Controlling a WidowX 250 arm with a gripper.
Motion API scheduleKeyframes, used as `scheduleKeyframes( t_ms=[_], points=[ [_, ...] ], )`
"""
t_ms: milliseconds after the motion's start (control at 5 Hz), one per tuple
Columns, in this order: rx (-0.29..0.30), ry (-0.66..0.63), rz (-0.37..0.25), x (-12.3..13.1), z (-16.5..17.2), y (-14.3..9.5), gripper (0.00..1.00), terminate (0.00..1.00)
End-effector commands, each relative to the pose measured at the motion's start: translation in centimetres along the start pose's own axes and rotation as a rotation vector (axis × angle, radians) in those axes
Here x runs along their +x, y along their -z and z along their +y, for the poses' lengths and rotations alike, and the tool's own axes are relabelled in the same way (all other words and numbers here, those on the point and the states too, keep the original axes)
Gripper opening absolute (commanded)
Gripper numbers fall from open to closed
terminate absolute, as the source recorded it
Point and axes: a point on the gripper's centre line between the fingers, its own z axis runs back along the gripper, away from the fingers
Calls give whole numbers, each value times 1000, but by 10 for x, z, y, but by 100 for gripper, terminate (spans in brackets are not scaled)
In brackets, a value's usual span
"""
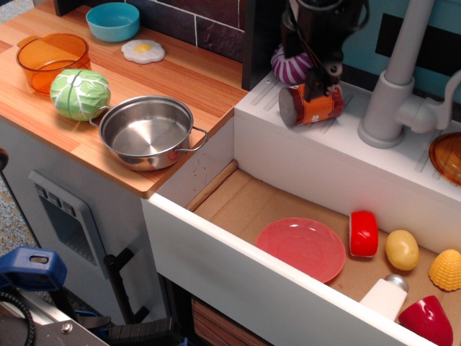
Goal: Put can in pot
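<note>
The can (311, 108), with an orange-red label and a grey end, lies on its side on the white sink ledge (274, 97), in front of a purple cabbage (287, 66). My gripper (318, 85) hangs straight over the can. One dark fingertip (315, 91) reaches down against its upper side, and the other finger is mostly hidden behind it. The jaws look parted around the can, not closed on it. The shiny steel pot (144, 137) stands empty on the wooden counter to the left, near the counter's edge.
A green cabbage (79, 94), orange plastic pot (52, 61), blue bowl (113, 21) and fried egg (142, 50) share the counter. A grey faucet (392, 94) stands right of the can. The sink holds a pink plate (301, 249), a red-white block (364, 233) and other toy food.
</note>
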Motion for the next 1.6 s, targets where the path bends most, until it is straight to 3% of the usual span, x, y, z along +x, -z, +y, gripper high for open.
scheduleKeyframes(
  t_ms=[0,400,1000,1200,1400],
  points=[
    [4,10,-95,13,21,6,100,0],
    [-34,17,-112,16,29,31,100,0],
    [-154,-86,-111,18,24,62,100,0],
    [-132,-104,-41,15,17,48,0,0],
    [-128,-120,28,2,14,19,0,0]
  ],
)
